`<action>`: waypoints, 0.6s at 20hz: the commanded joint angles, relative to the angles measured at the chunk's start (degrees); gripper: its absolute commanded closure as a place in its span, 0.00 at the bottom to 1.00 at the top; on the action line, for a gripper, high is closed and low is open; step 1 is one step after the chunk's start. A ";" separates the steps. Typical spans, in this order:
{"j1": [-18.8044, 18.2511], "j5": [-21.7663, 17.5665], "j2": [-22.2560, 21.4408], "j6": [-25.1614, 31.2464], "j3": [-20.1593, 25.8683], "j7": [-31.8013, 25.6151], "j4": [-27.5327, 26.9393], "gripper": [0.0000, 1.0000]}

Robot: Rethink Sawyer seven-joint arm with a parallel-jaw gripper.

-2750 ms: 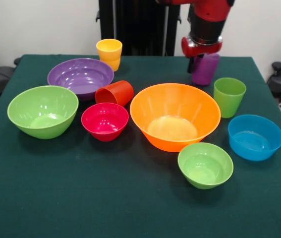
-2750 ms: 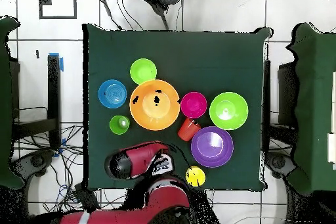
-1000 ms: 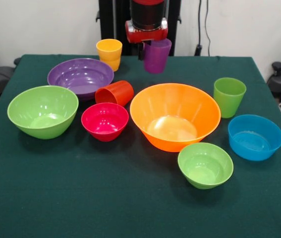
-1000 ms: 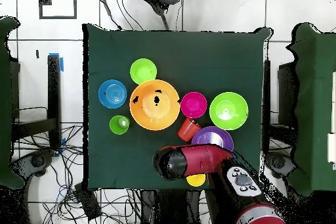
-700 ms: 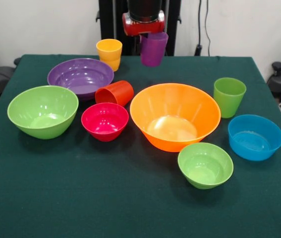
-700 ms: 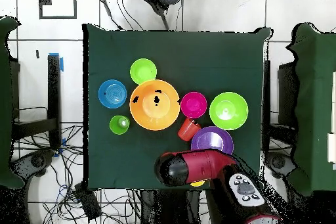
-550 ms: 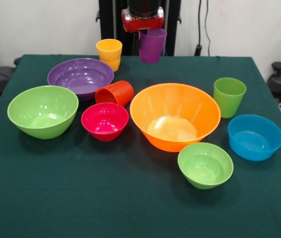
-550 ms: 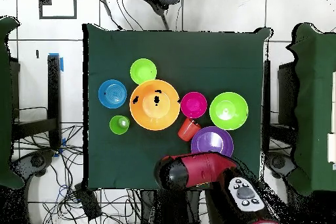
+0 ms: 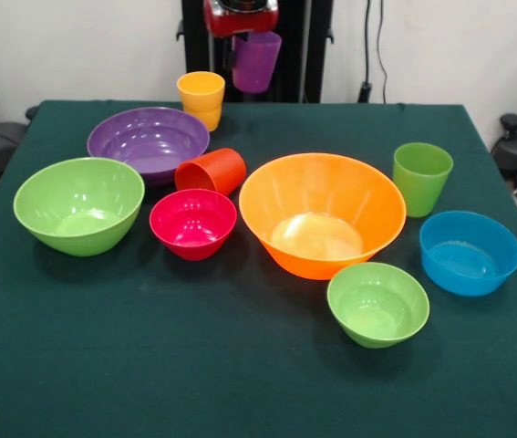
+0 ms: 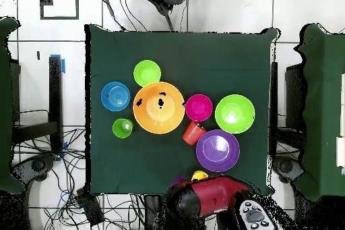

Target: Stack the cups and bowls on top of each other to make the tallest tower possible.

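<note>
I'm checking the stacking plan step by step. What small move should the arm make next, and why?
Probably carry the purple cup, held in the hand above the table's far edge, left in the front view and down toward the upright yellow cup, its nearest open mouth to nest into.

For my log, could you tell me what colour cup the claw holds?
Purple cup; the front view shows it best.

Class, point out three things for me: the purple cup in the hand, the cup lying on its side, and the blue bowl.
purple cup (image 9: 256,62), front view, on its side wall.
orange-red cup (image 9: 211,172), front view, on its side wall.
blue bowl (image 9: 470,253), front view, on its inner wall.
</note>
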 commanded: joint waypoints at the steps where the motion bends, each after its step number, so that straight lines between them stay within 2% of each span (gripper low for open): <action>1: 4.02 -9.41 10.83 -12.02 -6.17 8.74 -0.05 1.00; 6: 6.08 -11.01 15.57 -20.72 -10.88 9.89 -1.32 1.00; 12: 7.51 -9.08 16.74 -25.53 -13.42 9.02 -1.21 1.00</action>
